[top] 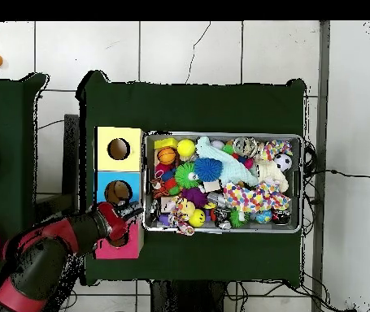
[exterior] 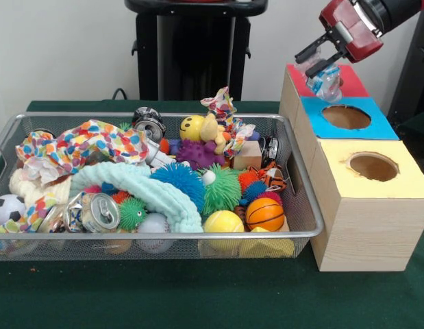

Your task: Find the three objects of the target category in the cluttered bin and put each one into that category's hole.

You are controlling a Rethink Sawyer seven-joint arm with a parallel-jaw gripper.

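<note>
I read no brand or writing anywhere. Gripper (exterior: 324,72) hangs over the red hole's box (exterior: 351,83), jaws closed on a crushed clear bottle (exterior: 325,85) held just above that top. Next along the row sit the blue box (exterior: 376,127) and yellow box (exterior: 403,179), each with an open round hole. The boxes stand against the bin (exterior: 302,205) end wall. Bin is packed: cans (exterior: 101,211), balls, cloth. Green counter (exterior: 198,295) lies bare along the bin's long sides.
</note>
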